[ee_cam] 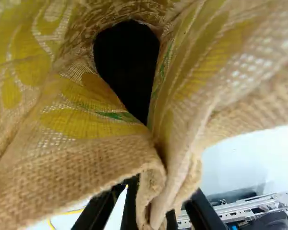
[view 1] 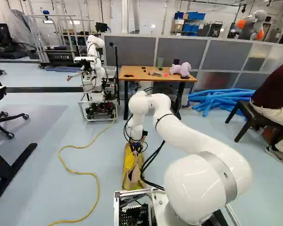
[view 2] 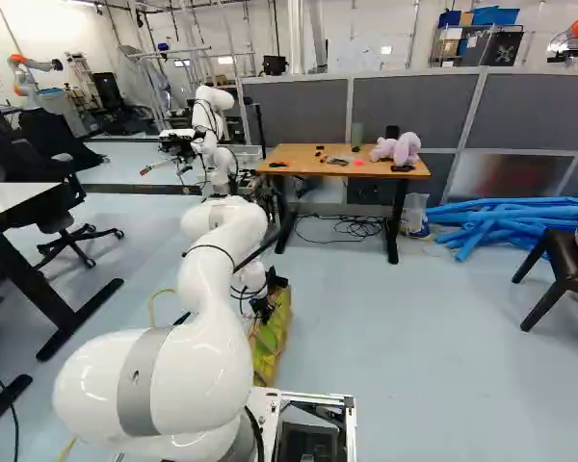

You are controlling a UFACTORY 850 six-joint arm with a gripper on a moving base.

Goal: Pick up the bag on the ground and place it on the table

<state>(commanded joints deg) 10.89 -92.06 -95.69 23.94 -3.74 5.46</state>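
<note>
One gripper (ee_cam: 156, 208) pinches the yellow bag (view 1: 129, 162), lower middle of the left base view; grasp made, carrying to the table (view 1: 140, 78), upper middle, remains.

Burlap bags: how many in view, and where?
1: the yellow burlap bag, low ahead of the base, its gathered rim pinched in the gripper. Another could be hidden behind the arm.

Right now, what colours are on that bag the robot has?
The burlap bag is tan with yellow shapes and touches of green, best seen in the wrist view.
</note>
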